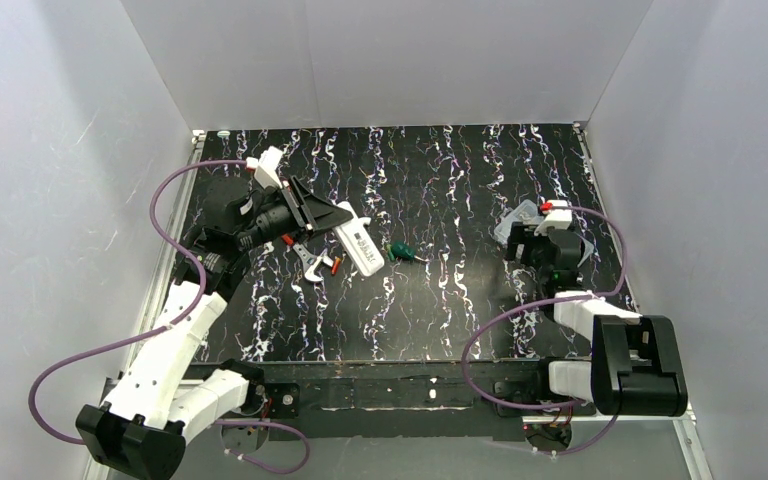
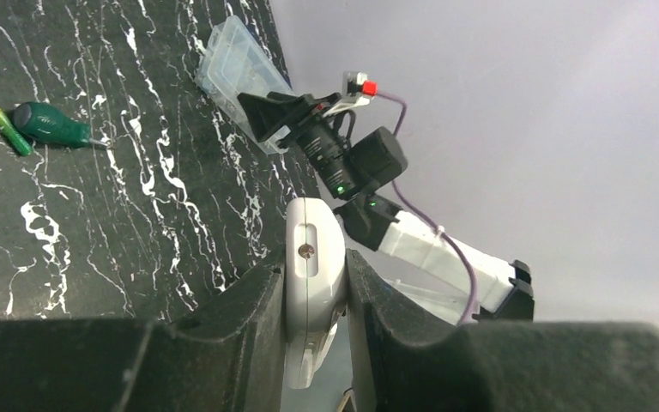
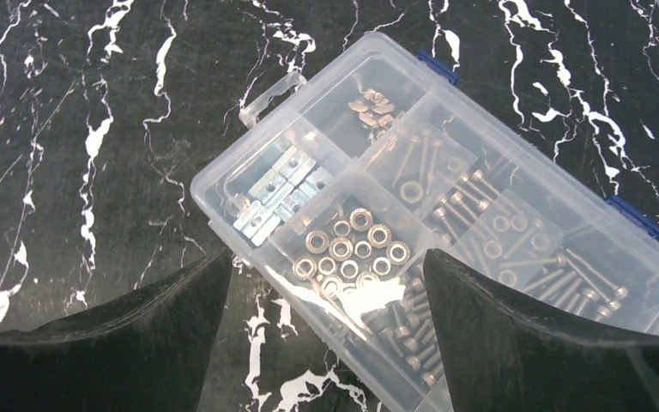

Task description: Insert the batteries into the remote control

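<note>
Remote control [image 2: 313, 249] clamped in left hand [image 2: 315, 268]; right hand [image 3: 326, 257] apart above box [image 3: 498, 172] near right edge.

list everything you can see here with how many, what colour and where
remote: 1, white, mid-left, one end in the left jaws
batteries: 2, one red-orange, on the table just left of the remote, one green, beside the screwdriver
wrench: 1, silver with a red handle, left of the remote
screwdriver: 1, green handle, just right of the remote
box: 1, clear with blue clips, right side of the table
nuts and screws: many, metal, sorted in the box's compartments
table: 1, black with white streaks
left arm: 1, white and black, jaws shut on the remote
right arm: 1, white and black, jaws open above the box
</note>
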